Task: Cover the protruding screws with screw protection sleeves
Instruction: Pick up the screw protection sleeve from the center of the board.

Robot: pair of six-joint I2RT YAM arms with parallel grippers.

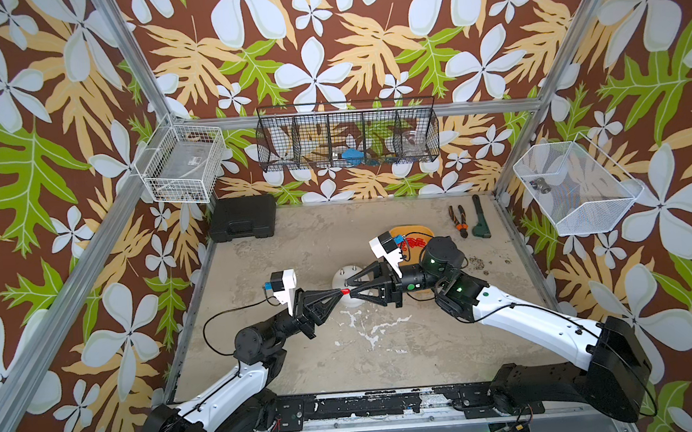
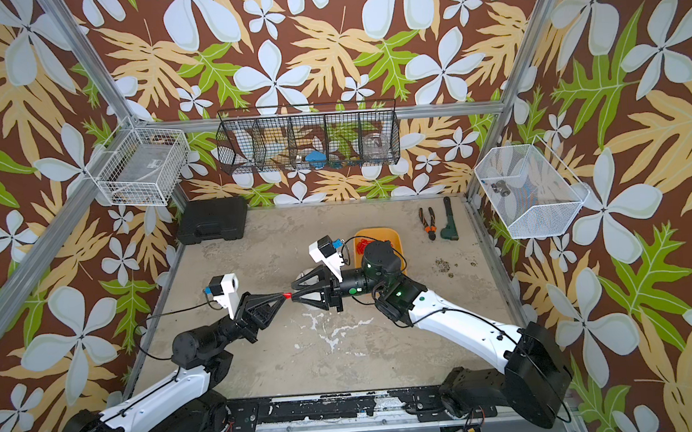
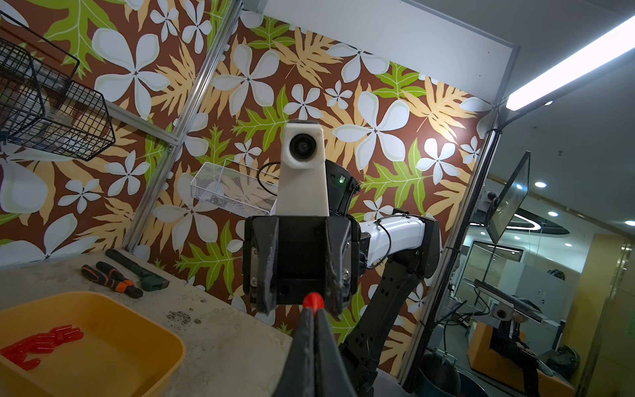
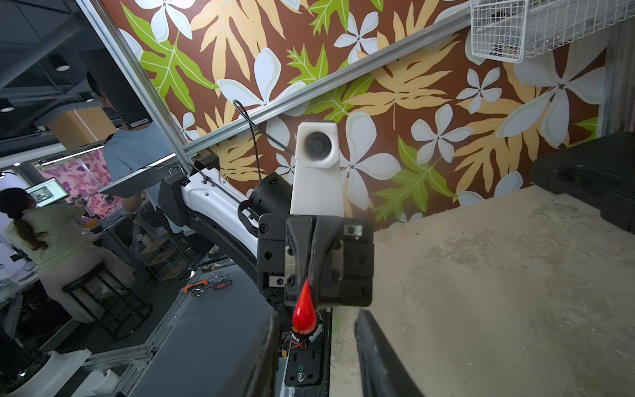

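Table read as a clock face from above, 12 at the back wall.

Left gripper (image 1: 338, 292): reaches in from 7 o'clock. Jaws pressed together on one red sleeve (image 1: 344, 292), pinched by its rear end, with the rounded free end poking out past the tips. Held level, clear of the table, near its centre. The left wrist view agrees: the sleeve (image 3: 313, 300) is a red knob just beyond the closed tips.

Right gripper (image 1: 349, 289): reaches in from 5 o'clock, nose to nose with the left. Jaws apart, one finger on each side of the sleeve. In the right wrist view the sleeve (image 4: 304, 309) sits in the gap, nearer one of the fingers (image 4: 268, 343) than the other. Contact is unclear in every view; possibly just apart.

White dome (image 1: 339, 278): on the table just under the meeting point and to its 12 o'clock side, largely hidden by the right gripper. Two thin grey screws (image 1: 342, 271) stand up from the visible part, uncapped.

Yellow tray (image 1: 420, 232): at 2 o'clock from the dome, partly behind the right arm. Spare sleeves (image 3: 44, 340) lie heaped in one corner.

Orange-handled pliers (image 1: 459, 221) and a green wrench (image 1: 480, 221): side by side at 1 o'clock, near the back edge.

Black case (image 1: 242, 218): 11 o'clock corner, against the back wall.
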